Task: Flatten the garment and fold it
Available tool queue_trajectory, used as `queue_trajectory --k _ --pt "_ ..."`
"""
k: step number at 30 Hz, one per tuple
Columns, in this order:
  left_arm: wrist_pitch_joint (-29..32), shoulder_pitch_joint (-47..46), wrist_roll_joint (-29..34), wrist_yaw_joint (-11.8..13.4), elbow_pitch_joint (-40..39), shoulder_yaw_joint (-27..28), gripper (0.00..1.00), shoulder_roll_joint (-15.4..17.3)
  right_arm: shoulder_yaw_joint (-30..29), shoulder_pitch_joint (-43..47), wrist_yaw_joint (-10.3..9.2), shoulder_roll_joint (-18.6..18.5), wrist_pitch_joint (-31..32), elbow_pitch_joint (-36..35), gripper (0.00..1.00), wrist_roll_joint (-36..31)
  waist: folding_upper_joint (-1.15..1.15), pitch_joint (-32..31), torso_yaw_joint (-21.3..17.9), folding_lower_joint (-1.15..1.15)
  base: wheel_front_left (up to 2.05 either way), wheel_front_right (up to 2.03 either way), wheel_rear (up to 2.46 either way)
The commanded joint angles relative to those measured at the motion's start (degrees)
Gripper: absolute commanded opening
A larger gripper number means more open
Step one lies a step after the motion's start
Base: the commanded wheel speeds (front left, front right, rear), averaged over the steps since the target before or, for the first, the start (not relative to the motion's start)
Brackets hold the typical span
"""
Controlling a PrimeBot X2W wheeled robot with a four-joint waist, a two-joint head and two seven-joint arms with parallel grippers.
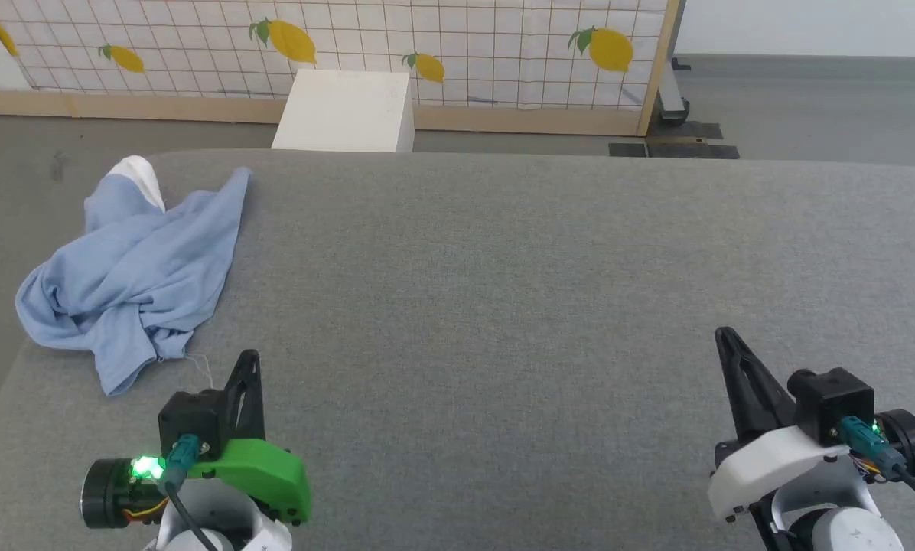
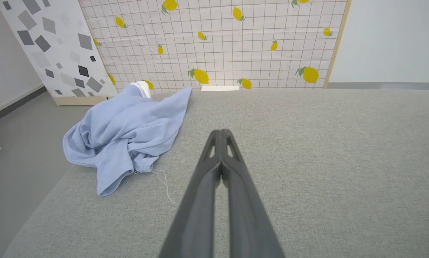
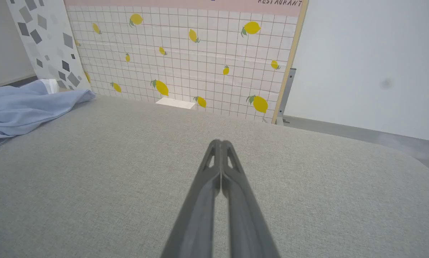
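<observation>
Grey fabric tabletop, rounded corners; lemon-print panel and white box beyond far edge. Crumpled light blue garment at far-left edge. Centre, right open. Left gripper, right gripper near, fingers pressed together, empty.

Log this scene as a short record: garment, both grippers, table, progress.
garment: light blue, crumpled in a heap at the table's left edge
left gripper: shut, empty, near the garment but apart from it
right gripper: shut, empty, over the table's right side
table: grey fabric top
progress: not yet flattened or folded
</observation>
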Motion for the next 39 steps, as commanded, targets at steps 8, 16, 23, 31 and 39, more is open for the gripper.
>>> queue_trajectory --k 8,16,23,31,39 --pt "0.07 0.09 0.74 -0.06 0.14 0.18 0.00 -0.17 -0.07 0.40 -0.09 0.13 0.01 -0.29 0.00 -0.19 0.00 0.00 0.00 0.00 0.00 0.00 0.00" --pt "0.07 0.09 0.74 -0.06 0.14 0.18 0.00 -0.17 -0.07 0.40 -0.09 0.13 0.01 -0.29 0.00 -0.19 0.00 0.00 0.00 0.00 0.00 0.00 0.00" --pt "0.07 0.09 0.74 -0.06 0.14 0.18 0.00 -0.17 -0.07 0.40 -0.09 0.13 0.01 -0.29 0.00 -0.19 0.00 0.00 0.00 0.00 0.00 0.00 0.00" --pt "0.07 0.09 0.74 -0.06 0.14 0.18 0.00 -0.17 -0.07 0.40 -0.09 0.13 0.01 -0.29 0.00 -0.19 0.00 0.00 0.00 0.00 0.00 0.00 0.00" --pt "0.07 0.09 0.74 -0.06 0.14 0.18 0.00 -0.17 -0.07 0.40 -0.09 0.13 0.01 -0.29 0.00 -0.19 0.00 0.00 0.00 0.00 0.00 0.00 0.00"
